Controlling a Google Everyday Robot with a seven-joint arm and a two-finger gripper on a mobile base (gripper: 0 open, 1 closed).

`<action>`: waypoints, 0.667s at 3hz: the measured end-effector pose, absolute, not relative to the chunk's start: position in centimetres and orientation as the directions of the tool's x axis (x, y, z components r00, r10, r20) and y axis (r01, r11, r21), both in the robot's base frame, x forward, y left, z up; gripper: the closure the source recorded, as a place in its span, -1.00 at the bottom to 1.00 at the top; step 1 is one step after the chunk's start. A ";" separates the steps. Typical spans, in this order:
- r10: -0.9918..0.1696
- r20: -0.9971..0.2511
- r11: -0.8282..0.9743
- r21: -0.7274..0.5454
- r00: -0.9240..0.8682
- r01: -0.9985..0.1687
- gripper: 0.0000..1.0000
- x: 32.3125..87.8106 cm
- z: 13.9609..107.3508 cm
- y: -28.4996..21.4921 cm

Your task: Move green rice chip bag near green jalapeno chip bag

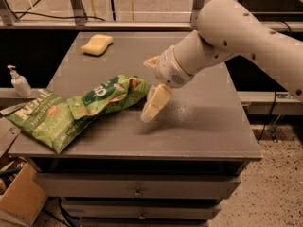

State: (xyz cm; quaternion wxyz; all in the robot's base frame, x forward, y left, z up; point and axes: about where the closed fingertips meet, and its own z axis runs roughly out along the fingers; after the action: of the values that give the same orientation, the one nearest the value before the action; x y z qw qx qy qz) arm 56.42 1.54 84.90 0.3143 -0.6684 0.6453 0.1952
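A yellow sponge (97, 45) lies at the far left of the grey bench (203, 122), well apart from the claw (147, 91) hanging spread-fingered over the bench's middle, while a white pump bottle (20, 82) stands on the ledge (9, 97) at the left, above a cardboard box (19, 197).

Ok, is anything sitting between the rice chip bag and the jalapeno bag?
Nothing visible does. The rice chip bag already lies with its left end overlapping the jalapeno bag near the front left corner of the table. The hand is open at the rice chip bag's right end. The sponge sits far back.
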 end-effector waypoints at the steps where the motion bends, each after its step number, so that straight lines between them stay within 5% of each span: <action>1: -0.751 -0.656 0.057 -0.180 0.077 -0.982 -1.00 57.6 86.2 -2.3; 2: -0.756 -0.651 0.103 -0.209 0.060 -0.972 -1.00 58.5 88.2 -6.9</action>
State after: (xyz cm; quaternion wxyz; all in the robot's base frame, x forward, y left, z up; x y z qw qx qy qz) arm 58.47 -6.91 88.17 0.3294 -0.6492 0.6657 0.1640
